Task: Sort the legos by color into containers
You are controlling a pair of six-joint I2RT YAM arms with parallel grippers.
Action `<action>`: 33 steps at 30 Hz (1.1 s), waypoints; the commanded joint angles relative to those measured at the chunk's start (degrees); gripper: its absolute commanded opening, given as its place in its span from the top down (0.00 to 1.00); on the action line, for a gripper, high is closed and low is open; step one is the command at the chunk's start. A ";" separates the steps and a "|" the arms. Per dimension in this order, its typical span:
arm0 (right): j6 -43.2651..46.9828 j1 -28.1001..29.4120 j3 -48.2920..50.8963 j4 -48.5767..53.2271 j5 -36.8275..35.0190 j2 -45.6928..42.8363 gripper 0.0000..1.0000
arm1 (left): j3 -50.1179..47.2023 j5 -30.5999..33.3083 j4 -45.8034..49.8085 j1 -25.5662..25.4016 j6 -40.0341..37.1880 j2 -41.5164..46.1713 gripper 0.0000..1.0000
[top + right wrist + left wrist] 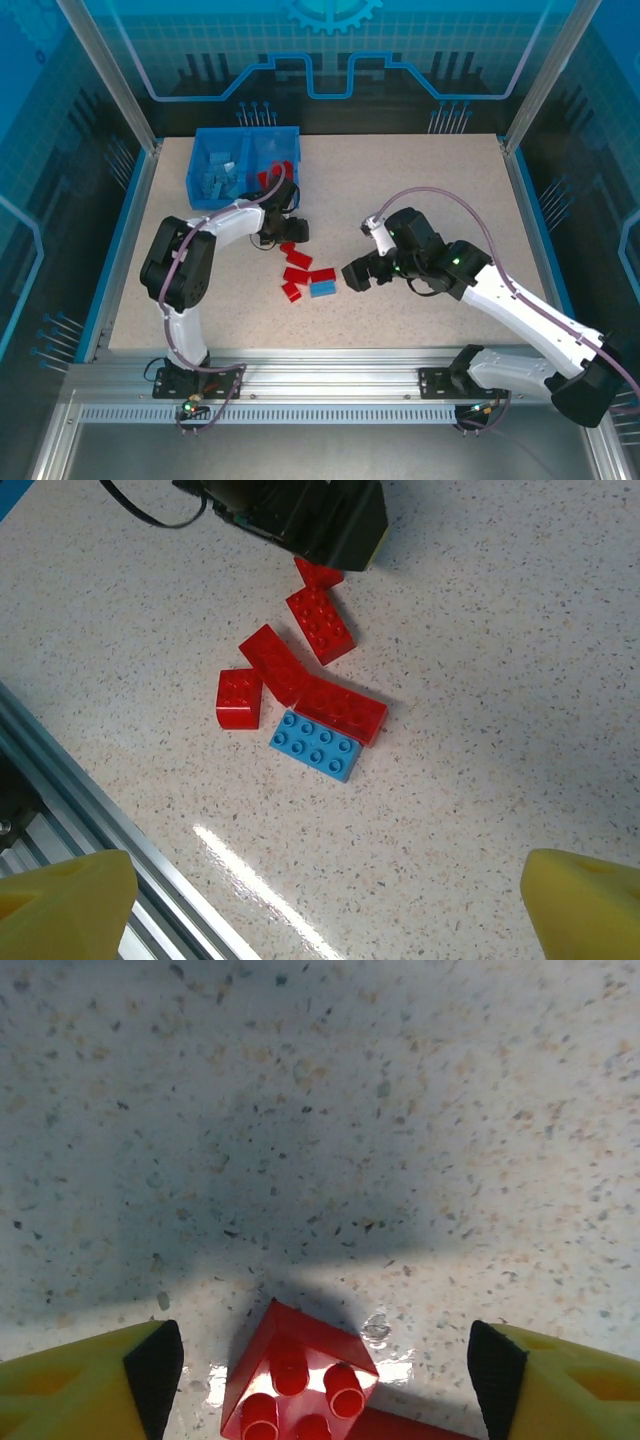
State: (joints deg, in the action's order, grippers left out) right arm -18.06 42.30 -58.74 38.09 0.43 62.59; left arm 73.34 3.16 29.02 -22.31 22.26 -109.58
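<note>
Left end effector (322, 1365) straddling a red lego brick (296, 1385) on the table (430, 190), grasp step of the red sort.
Left fingers (150, 1375) stand partly spread either side of the brick with a gap on both sides, nothing pinched yet. The next move looks like closing squarely on the brick, which sits corner-on to the jaws and could twist, then lifting and carrying it to the right compartment (278, 150) of the blue bin (245, 130), where red bricks lie; the left compartment (205, 150) holds light blue ones. Right end effector (325, 905) hovers spread wide and empty to the right of the loose pile: four more red bricks (320, 625) and one light blue brick (316, 744) touching a red one, all near table centre, well apart from the bin.
</note>
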 commanded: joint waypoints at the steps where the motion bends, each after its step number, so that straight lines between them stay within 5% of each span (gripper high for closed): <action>1: -1.68 -0.58 1.23 -0.29 0.19 -1.50 0.00 | 1.12 0.26 2.37 -0.19 -1.71 -1.16 0.32; 10: -2.24 -0.65 0.47 -0.52 0.05 -1.17 0.00 | -1.39 0.30 2.70 -0.17 -0.99 -1.60 0.55; 21: -3.81 -0.67 0.47 -0.91 0.98 -0.15 0.00 | -5.08 1.68 1.95 -0.28 -0.43 -1.34 0.46; 25: -4.08 -0.65 0.35 -0.93 0.98 0.07 0.00 | -5.80 1.77 1.13 -0.27 -0.06 -0.38 0.61; 28: -4.55 -0.63 -0.30 -0.56 1.24 0.23 0.00 | -6.10 1.12 1.26 -0.45 0.72 3.05 0.74; 33: -5.49 -0.56 -1.02 -1.28 1.60 -0.39 0.00 | -4.82 4.54 3.03 -0.55 2.98 14.00 0.74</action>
State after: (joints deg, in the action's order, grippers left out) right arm -22.26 42.30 -57.93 37.67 0.93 62.54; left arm 67.37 4.95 30.11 -22.52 23.09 -103.44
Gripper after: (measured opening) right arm 0.997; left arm 0.301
